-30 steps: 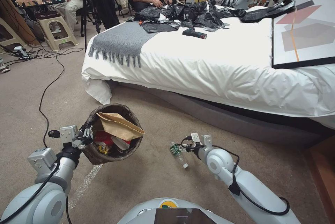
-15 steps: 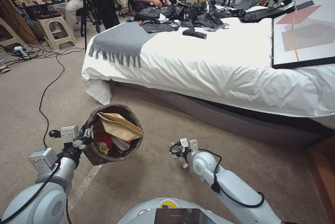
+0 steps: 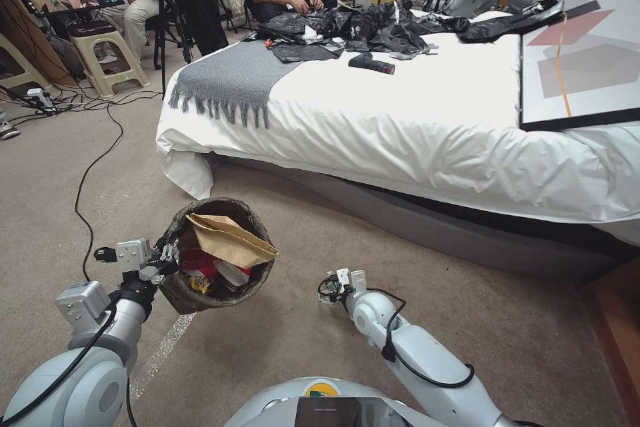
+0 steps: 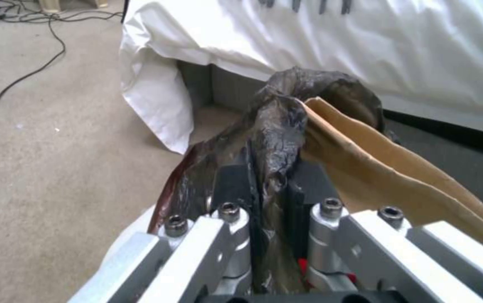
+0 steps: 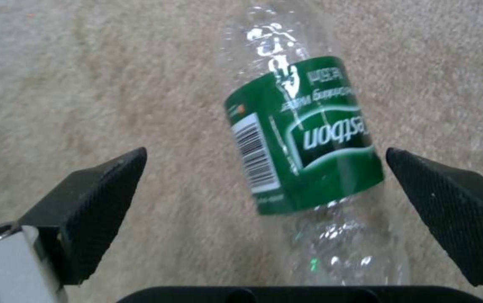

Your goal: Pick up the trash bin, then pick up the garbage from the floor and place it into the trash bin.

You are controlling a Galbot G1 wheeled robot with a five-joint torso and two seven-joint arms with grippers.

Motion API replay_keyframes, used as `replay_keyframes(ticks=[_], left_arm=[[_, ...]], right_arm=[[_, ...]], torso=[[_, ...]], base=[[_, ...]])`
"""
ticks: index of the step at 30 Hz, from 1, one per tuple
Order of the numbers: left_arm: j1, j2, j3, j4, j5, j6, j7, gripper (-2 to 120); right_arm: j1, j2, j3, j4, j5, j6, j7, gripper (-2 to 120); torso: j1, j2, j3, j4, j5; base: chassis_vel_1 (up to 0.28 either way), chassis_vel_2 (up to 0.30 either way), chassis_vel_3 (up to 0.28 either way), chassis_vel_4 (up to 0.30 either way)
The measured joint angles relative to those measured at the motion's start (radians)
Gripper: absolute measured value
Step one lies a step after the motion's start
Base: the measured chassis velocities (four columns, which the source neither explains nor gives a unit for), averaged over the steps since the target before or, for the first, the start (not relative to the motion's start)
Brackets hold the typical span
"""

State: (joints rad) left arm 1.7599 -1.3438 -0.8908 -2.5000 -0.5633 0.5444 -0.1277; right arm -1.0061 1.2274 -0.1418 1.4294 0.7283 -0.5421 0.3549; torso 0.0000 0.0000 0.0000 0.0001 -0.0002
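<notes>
Head view: the left gripper pinches the trash bin rim, keeping it up to catch trash.
Right gripper: wide apart around the bottle on the floor, ready to grab.

Tan carpet, a shiny clear tape strip across it. Dark brown liner over the bin; tan paper bag, red and yellow scraps inside. Clear bottle, green label, white lettering, black-and-white barcode. Black cross-hatched pads. White bedsheet, grey fringed throw.
</notes>
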Motion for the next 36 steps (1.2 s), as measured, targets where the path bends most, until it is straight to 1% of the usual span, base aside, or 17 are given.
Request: replay_keyframes(ticks=[11,28,31,33,34,36], left_arm=[[-0.001,-0.004,0.004,0.0,0.002,0.002,-0.001,8],[0.003,-0.003,0.005,0.0,0.005,0.001,-0.001,8],[0.004,-0.004,0.005,0.0,0.005,0.001,-0.001,8],[0.004,-0.005,0.006,0.0,0.006,0.001,-0.001,8],[0.004,-0.005,0.006,0.0,0.006,0.001,-0.001,8],[0.003,-0.005,0.007,0.0,0.006,0.001,-0.001,8]], right_arm=[[0.009,0.015,0.004,-0.033,-0.029,0.011,-0.017,100],[0.002,0.03,0.051,-0.084,-0.081,0.03,-0.052,100],[0.002,0.03,0.054,-0.088,-0.084,0.031,-0.059,97],[0.001,0.032,0.056,-0.09,-0.087,0.032,-0.062,86],[0.001,0.032,0.056,-0.09,-0.087,0.032,-0.062,86],[0.0,0.035,0.056,-0.093,-0.091,0.032,-0.063,78]], torso=[[0.0,0.0,0.0,-0.0001,0.0001],[0.0,0.0,0.0,-0.0002,0.0002],[0.0,0.0,0.0,-0.0001,0.0002],[0.0,0.0,0.0,-0.0001,0.0002],[0.0,0.0,0.0,-0.0001,0.0002],[0.0,0.0,0.0,-0.0001,0.0002]], base=[[0.0,0.0,0.0,0.0],[0.0,0.0,0.0,0.0],[0.0,0.0,0.0,0.0],[0.0,0.0,0.0,0.0],[0.0,0.0,0.0,0.0],[0.0,0.0,0.0,0.0]])
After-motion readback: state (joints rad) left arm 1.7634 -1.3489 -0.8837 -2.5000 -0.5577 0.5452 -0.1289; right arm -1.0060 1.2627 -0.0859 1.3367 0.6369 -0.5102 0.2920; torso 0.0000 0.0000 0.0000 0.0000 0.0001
